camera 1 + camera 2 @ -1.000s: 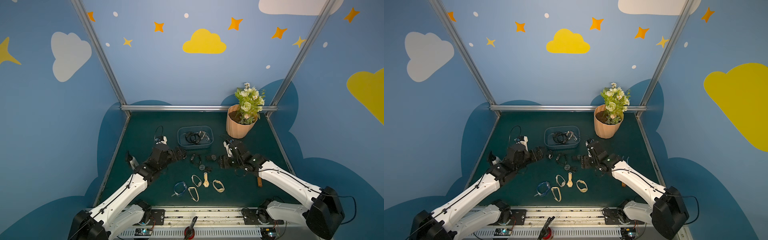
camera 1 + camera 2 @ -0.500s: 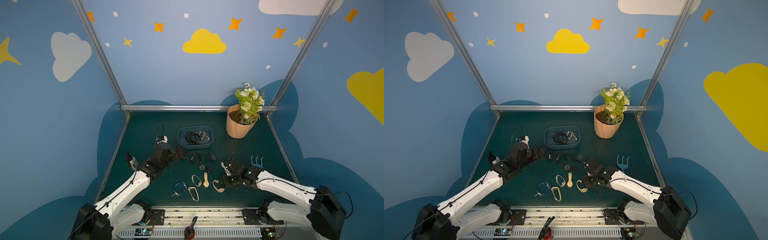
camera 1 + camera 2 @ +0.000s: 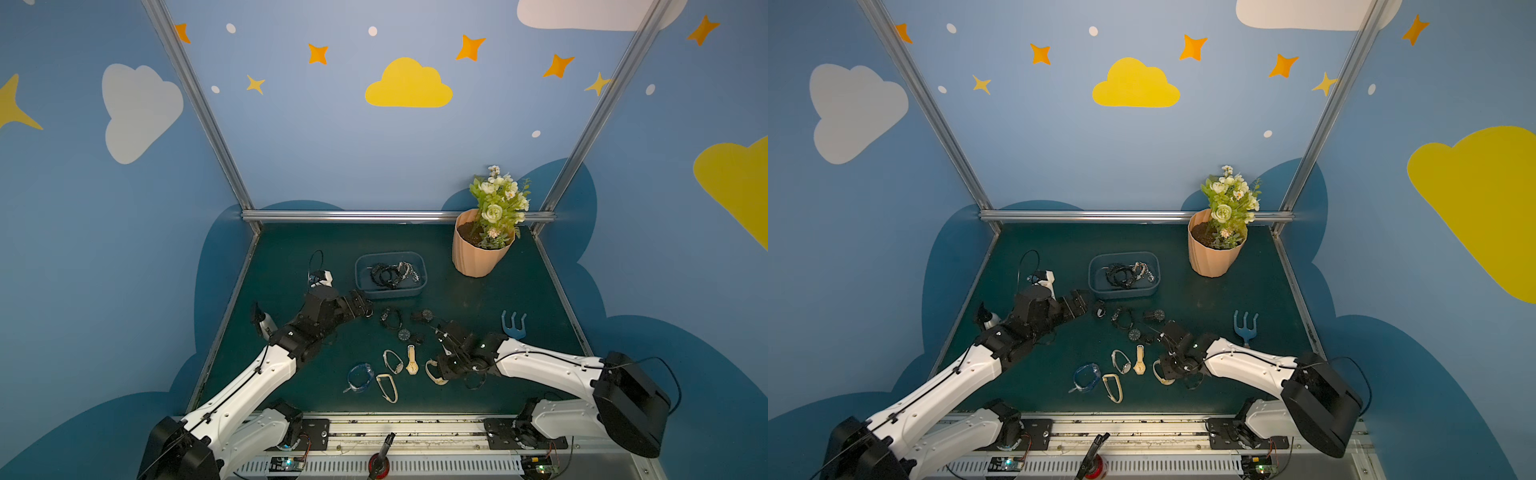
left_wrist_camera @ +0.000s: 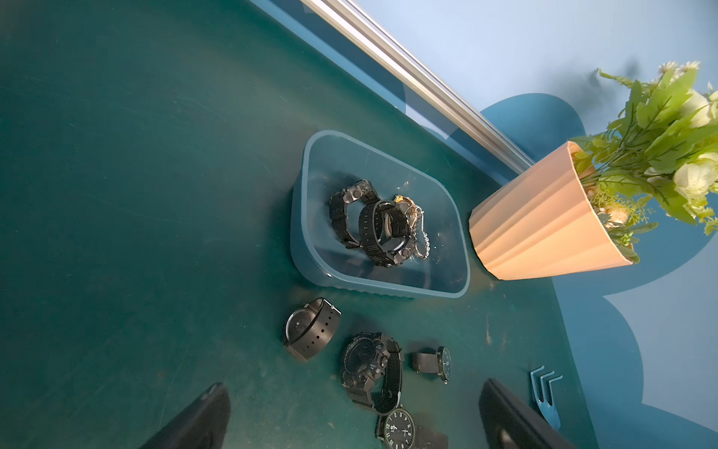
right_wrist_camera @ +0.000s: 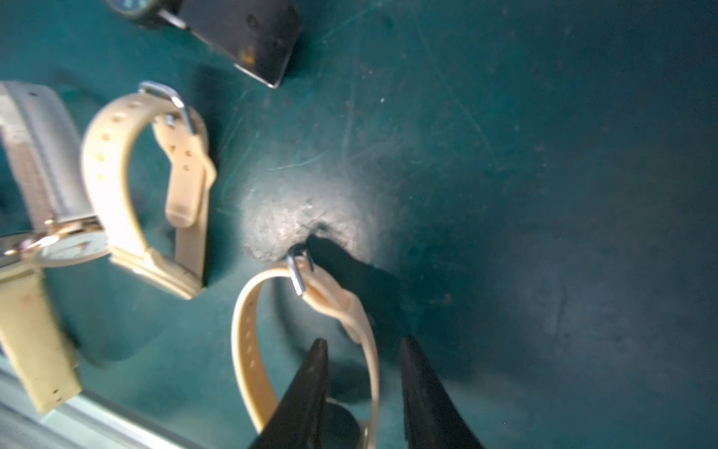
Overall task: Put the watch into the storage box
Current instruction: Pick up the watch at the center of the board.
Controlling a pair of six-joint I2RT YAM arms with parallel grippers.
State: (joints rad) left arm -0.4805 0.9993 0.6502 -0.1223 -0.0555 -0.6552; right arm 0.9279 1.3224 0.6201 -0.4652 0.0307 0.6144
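The blue-grey storage box [image 3: 390, 293] [image 3: 1123, 294] [image 4: 373, 285] stands mid-table with black watches and a chain inside. Near the front edge lies a beige-strapped watch [image 3: 433, 374] [image 3: 1158, 376] [image 5: 248, 330]. My right gripper [image 3: 441, 369] [image 3: 1168, 369] [image 5: 363, 346] is down on it. One finger is inside the strap loop and one outside, with small gaps to the strap on both sides. My left gripper [image 3: 365, 308] [image 3: 1084, 305] [image 4: 355, 388] hangs wide open and empty over several black watches [image 3: 391, 319] [image 4: 369, 365] in front of the box.
More pale watches [image 3: 411, 360] and a blue one [image 3: 359, 376] lie left of the right gripper. A peach flowerpot [image 3: 478, 257] stands at the back right, a blue hand rake [image 3: 513, 325] at the right, and a white part with a cable [image 3: 322, 277] left of the box.
My right arm swung from the black watches towards the front and came down over the beige watch, its jaws narrowing around the strap. The rake came into sight. The left arm barely moved.
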